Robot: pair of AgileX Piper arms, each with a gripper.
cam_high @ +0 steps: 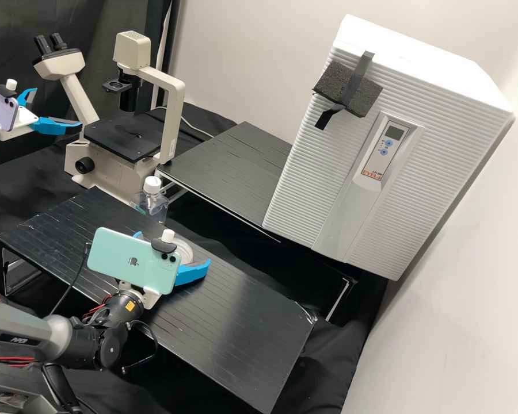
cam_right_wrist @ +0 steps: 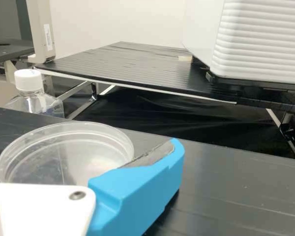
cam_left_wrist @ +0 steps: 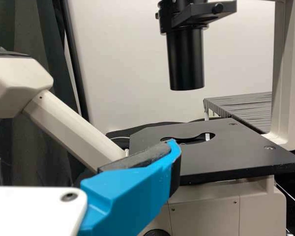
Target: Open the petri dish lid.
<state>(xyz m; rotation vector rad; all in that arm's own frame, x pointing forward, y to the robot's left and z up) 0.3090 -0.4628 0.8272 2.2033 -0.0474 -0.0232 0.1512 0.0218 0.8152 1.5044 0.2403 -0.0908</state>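
In the high view, my right gripper (cam_high: 174,248) is low over the black bench, its two blue fingers wide apart on either side of the clear petri dish (cam_high: 185,252). The phone mount hides part of the dish. One finger of my right gripper (cam_right_wrist: 137,191) stands close beside the round dish (cam_right_wrist: 64,152) in the right wrist view; whether it touches is unclear. The dish lies flat, and I cannot tell lid from base. My left gripper (cam_high: 58,107) is open and empty by the microscope at the upper left; the left wrist view shows one finger of this left gripper (cam_left_wrist: 132,191).
A capped clear bottle (cam_high: 151,198) stands behind the front bench (cam_high: 242,322). Farther back are the microscope (cam_high: 121,138), a second black bench (cam_high: 230,167) and a large white incubator (cam_high: 305,178) on the right. Open bench surface extends right of the dish.
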